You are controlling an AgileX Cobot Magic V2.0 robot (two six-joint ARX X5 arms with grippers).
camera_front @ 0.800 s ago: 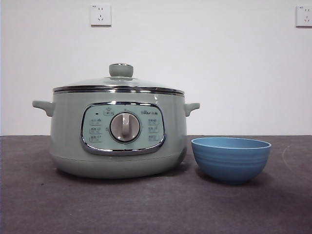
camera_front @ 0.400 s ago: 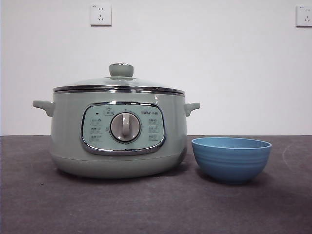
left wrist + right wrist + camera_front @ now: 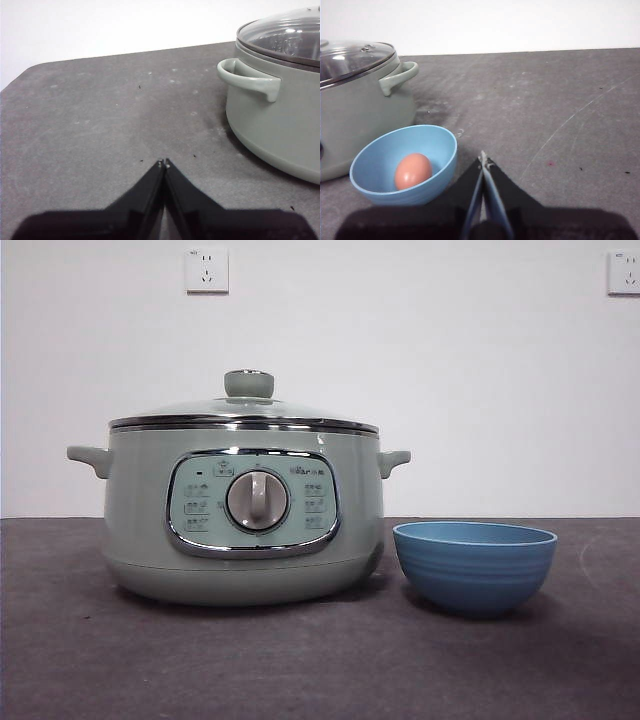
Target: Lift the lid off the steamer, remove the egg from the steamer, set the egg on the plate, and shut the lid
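Note:
The sage-green steamer [image 3: 243, 515] stands on the table with the clear glass lid [image 3: 243, 410] closed on it. The plate, a small blue bowl [image 3: 474, 565], sits just to its right. In the right wrist view a brown egg [image 3: 412, 170] lies inside the blue bowl [image 3: 380, 155]. My right gripper [image 3: 483, 161] is shut and empty, low over the table beside the bowl. My left gripper [image 3: 163, 163] is shut and empty, over the table beside the steamer's side handle [image 3: 248, 80]. Neither gripper shows in the front view.
The dark grey table [image 3: 300, 660] spreads around the pot and bowl. A white wall with two power sockets [image 3: 206, 270] stands behind. The table's rounded corner [image 3: 20, 75] shows in the left wrist view.

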